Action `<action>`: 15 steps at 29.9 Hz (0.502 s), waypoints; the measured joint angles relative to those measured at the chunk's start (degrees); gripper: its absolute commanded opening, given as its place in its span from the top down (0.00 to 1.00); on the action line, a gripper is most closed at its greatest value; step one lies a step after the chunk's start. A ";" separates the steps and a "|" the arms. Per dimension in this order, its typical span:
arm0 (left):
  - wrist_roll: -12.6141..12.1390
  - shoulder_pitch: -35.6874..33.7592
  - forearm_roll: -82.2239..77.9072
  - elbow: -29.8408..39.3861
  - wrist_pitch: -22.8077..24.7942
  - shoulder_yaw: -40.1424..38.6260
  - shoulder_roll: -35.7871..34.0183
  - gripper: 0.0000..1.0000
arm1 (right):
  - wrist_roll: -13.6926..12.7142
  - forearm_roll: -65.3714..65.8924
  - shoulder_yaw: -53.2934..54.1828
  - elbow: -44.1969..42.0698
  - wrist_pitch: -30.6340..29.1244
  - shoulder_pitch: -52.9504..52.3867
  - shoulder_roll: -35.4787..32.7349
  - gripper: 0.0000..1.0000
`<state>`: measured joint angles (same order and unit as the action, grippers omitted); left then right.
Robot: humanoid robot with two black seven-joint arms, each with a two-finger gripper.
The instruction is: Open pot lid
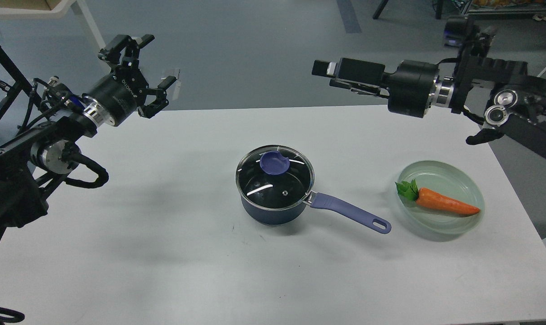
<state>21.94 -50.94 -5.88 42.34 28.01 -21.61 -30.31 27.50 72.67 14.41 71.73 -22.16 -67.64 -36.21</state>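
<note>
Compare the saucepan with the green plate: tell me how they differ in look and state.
The pot is dark navy with deep walls and a long purple handle; the plate is pale green, see-through, shallow and has no handle. The pot is covered by its glass lid, while the plate lies open. The plate holds a carrot; nothing shows inside the pot through the lid. Both are round and sit on the white table.

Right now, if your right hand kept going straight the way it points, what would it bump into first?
Probably nothing on the table. My right hand points sideways toward my left hand, above and behind the pot. Depth is unclear, but that hand looks first in line.
</note>
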 measured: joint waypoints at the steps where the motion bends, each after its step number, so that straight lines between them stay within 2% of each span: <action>1: 0.09 -0.02 -0.17 0.06 0.00 0.00 -0.07 0.01 | 0.26 3.55 -1.86 0.58 0.00 -1.06 0.11 0.00; 9: 0.29 -0.19 -1.35 0.20 -0.01 0.04 -0.27 0.01 | 0.52 27.11 -14.24 4.03 -0.43 -5.59 1.16 0.00; 15: 0.34 -0.85 -3.03 0.21 -0.02 0.04 -0.18 0.01 | 0.52 35.17 -20.40 5.66 -0.70 -5.74 1.22 0.00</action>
<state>22.27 -51.80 -8.91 42.55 28.00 -21.57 -30.49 28.02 107.84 -5.99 77.39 -22.87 -73.38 -34.99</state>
